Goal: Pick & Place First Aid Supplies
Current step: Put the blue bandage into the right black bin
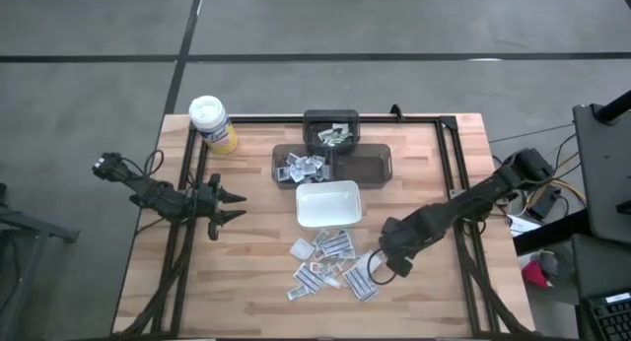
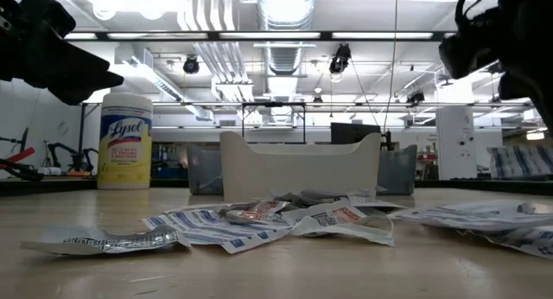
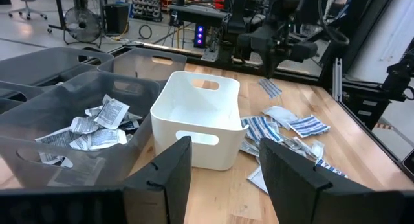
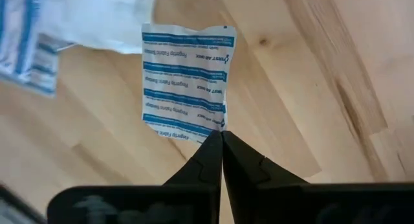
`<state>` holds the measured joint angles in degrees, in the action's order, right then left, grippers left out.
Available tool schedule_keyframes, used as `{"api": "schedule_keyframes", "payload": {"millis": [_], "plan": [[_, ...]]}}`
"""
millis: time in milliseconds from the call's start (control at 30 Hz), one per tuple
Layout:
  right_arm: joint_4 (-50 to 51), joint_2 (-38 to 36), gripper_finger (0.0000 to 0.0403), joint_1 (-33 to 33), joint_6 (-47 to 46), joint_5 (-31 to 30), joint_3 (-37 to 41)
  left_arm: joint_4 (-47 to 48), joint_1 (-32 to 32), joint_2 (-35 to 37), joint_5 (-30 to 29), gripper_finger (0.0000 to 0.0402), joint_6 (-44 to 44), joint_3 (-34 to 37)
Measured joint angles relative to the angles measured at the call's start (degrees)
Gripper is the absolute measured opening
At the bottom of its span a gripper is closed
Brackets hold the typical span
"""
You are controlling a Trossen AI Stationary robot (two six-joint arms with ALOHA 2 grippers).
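The first aid supplies [image 1: 325,262] are small flat white packets with blue or red print, lying loose on the wooden table in front of the white dish [image 1: 328,204]. My right gripper [image 4: 221,134] hangs above the pile's right end, shut on one blue-striped packet [image 4: 184,81]. In the left wrist view this packet [image 3: 270,88] dangles under the right gripper [image 3: 268,67]. My left gripper [image 1: 237,205] waits open at the table's left side, pointing toward the dish, with nothing between its fingers [image 3: 171,169]. My right gripper pinches the blue-striped packet between its two fingertips at one edge, close to a corner [image 4: 218,123]. The fingers come from above, pointing down. The packet hangs below them, lifted clear of the table.
Three dark bins stand behind the dish; two of them [image 1: 330,131] [image 1: 301,166] hold packets, and the right one [image 1: 367,166] looks bare. A yellow canister with a white lid [image 1: 212,124] stands at the far left corner. Black rails run along the table's left and right sides.
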<state>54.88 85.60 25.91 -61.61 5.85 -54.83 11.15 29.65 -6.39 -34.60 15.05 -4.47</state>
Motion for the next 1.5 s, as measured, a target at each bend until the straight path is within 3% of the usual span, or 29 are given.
{"api": "schedule_keyframes", "payload": {"millis": [300,533,833,1233,1500], "plan": [[-14.5,-8.9,0.0008,0.0,9.3,0.0,0.8,0.0,0.0,-0.2,0.0,0.0177,-0.1,0.0],[-24.5,-13.2,0.0008,0.0,11.5,-4.4,1.6,0.0,0.0,-0.2,0.0,0.0177,-0.1,0.0],[-35.0,-14.2,0.0008,-1.1,13.7,-11.6,1.6,0.0,0.0,-0.2,0.0,0.0177,-0.1,0.0],[-42.7,-14.2,0.0008,-6.6,14.4,-27.7,1.6,0.0,0.0,-0.2,0.0,0.0177,-0.1,0.0],[-49.8,-14.2,0.0008,-10.0,18.8,-27.1,1.7,0.0,0.0,-0.2,0.0,0.0177,-0.1,0.0]]}}
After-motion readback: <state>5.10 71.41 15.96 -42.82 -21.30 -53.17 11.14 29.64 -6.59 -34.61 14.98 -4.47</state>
